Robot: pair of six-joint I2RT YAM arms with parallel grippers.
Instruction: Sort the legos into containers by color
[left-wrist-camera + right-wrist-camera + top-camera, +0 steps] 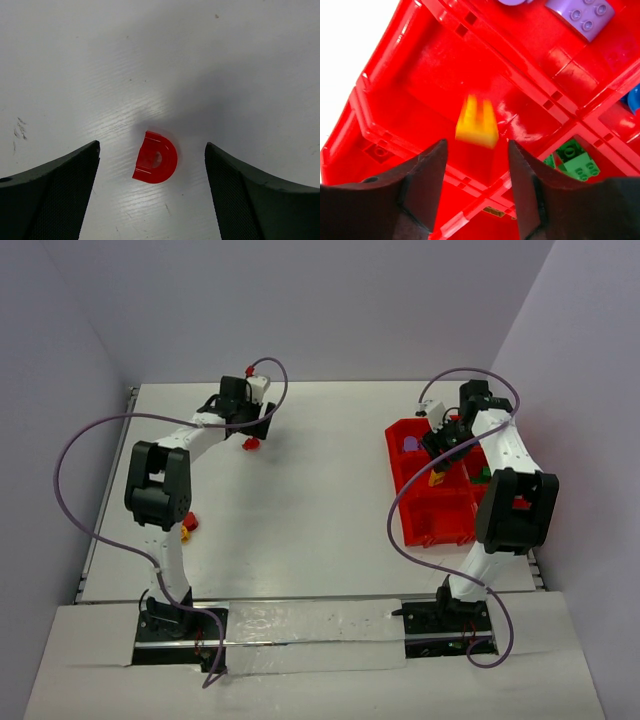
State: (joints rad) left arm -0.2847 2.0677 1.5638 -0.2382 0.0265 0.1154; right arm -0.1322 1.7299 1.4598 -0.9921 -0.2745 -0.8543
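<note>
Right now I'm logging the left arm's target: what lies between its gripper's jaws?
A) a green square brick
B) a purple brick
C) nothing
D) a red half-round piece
D: the left wrist view shows a red half-round piece lying untouched on the table between the open jaws of the left gripper.

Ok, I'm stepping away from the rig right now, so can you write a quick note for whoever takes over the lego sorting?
Left gripper: open, hovering over a red half-round piece on the table, not gripped.
Right gripper: open above the red tray. A yellow-orange brick shows blurred just beyond its fingertips, apparently dropping into a compartment.
Done: purple brick and green bricks sit in separate compartments. A blue piece shows at the edge in another.
Left: the red half-round piece, plus a small red piece and a yellow piece on the table beside the left arm.
</note>
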